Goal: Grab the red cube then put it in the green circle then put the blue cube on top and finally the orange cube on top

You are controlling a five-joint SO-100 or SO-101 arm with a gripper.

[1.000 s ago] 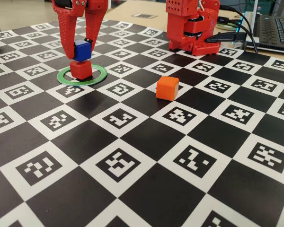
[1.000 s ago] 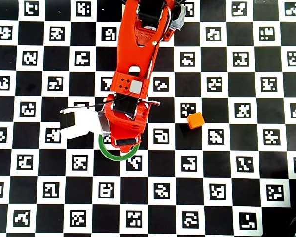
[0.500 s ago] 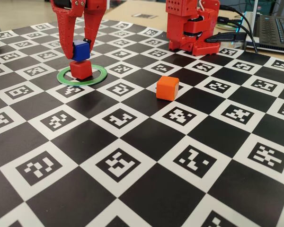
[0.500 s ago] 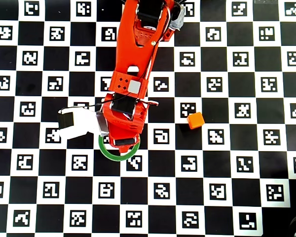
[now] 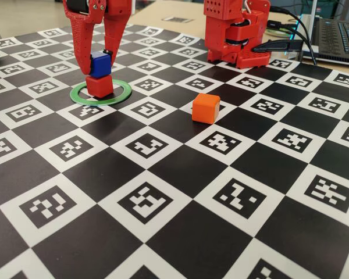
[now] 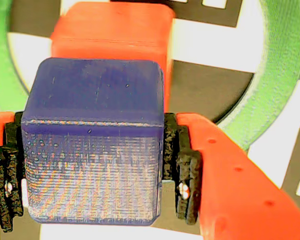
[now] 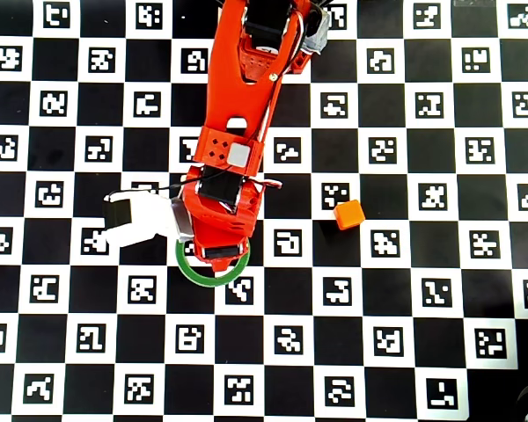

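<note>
Black-and-white checkered board (image 5: 180,168) printed with square markers is covering the whole work surface, with a laptop and cables sitting at its far right edge in the fixed view. Compared with a second ago, the red two-finger gripper (image 5: 99,63) has been coming down: the small deep-blue plastic cube (image 5: 100,64) with rounded edges, which was already hanging right above the red one, is now sitting directly on the small matte red plastic cube (image 5: 99,86), or so close that no gap is showing. That suggests the second step of the stack is nearly done, needing only the release.

The fingers are clamping the blue cube from both sides; in the wrist view the black pads (image 6: 183,175) are pressing against its flanks (image 6: 95,140), so the gripper is closed on it, not yet letting go. Behind the blue cube in that view, the red cube (image 6: 112,35) is lying slightly offset, so the blue one may be resting a little off centre, though the angle makes this hard to judge. The red cube is standing inside the thin flat green ring (image 5: 121,95), which is partly hidden by the arm from overhead (image 7: 194,271).

The small bright orange plastic cube (image 5: 206,108) is waiting untouched on the board, well apart from the ring, to its right in both the fixed and overhead views (image 7: 348,214).
</note>
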